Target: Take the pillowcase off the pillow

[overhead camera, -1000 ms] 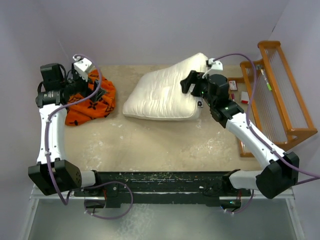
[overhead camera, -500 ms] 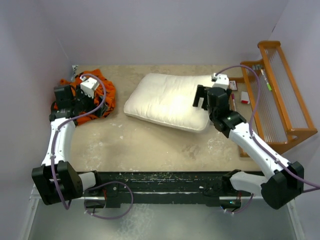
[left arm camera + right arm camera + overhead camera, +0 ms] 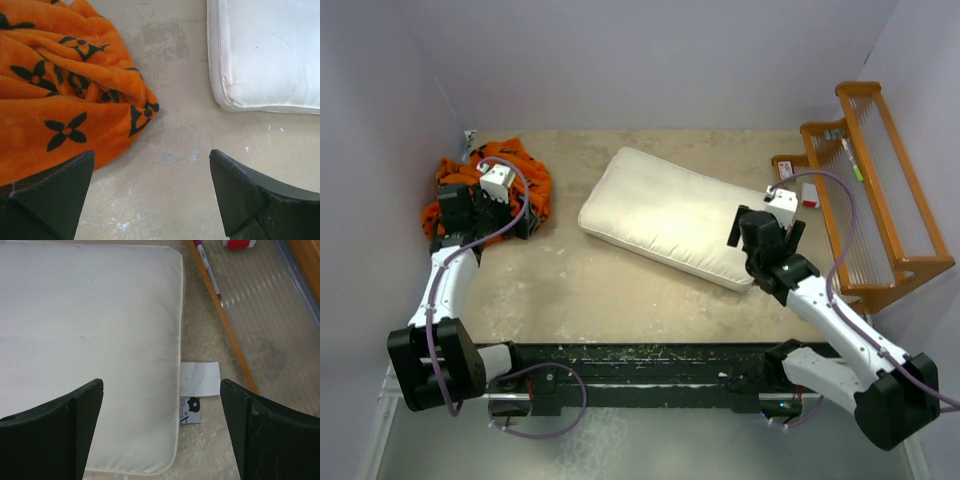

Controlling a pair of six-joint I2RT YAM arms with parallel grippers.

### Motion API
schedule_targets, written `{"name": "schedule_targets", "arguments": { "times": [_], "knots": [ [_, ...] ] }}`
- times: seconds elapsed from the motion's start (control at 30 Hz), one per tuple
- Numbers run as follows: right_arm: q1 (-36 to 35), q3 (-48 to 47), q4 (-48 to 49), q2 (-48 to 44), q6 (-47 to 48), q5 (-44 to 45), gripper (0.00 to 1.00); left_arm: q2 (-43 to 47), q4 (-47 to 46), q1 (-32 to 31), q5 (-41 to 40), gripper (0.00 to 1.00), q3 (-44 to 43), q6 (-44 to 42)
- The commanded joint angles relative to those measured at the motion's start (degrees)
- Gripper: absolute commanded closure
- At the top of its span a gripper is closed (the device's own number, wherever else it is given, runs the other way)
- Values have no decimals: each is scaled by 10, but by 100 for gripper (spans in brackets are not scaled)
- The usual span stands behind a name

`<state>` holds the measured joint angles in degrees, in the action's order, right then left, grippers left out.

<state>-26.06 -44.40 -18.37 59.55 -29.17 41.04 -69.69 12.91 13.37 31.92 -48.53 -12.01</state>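
**Top view.** The pillowcase (image 3: 528,190) lies bunched in the far left corner of the table (image 3: 620,290), fully off. The pillow (image 3: 670,215) lies flat and bare at mid-table, well apart from it. The left gripper (image 3: 515,222) hangs at the near right edge of the pillowcase. The right gripper (image 3: 765,232) hangs over the right end of the pillow, near the rack (image 3: 880,180). Judgement: the removal looks complete, and the step in hand is to clear both arms.

**Left wrist view.** The 2 fingers (image 3: 55,190) stand wide apart and hold nothing. The pillowcase (image 3: 60,95) is at the left, its edge touching or just beside the left finger. Bare table shows between the fingers, and a corner of the pillow (image 3: 270,50) is at the upper right.
1. Keep the jaws apart.
2. Lift straight up before any sideways travel, because the plush fabric could snag on the left fingertip and drag back toward the pillow.

**Right wrist view.** The jaws are spread and empty. The pillow (image 3: 85,340) fills the left side, and its seamed edge runs down between the fingers. The tag (image 3: 200,379) sticks out onto the table beside that edge, and the rack (image 3: 260,315) is at the right.
1. Do not close the jaws, because the tag lies in the gap.
2. Rise vertically, then withdraw away from the rack.
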Motion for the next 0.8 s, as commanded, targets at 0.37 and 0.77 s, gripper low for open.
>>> {"name": "schedule_targets", "arguments": {
  "times": [0.37,0.77],
  "knots": [
    [0,169,204,-82,-56,264,0,67,-243,-1,-18,1,196,87],
    [-2,88,-203,-8,-451,396,0,253,-297,-2,12,0,376,57]
  ]
}}
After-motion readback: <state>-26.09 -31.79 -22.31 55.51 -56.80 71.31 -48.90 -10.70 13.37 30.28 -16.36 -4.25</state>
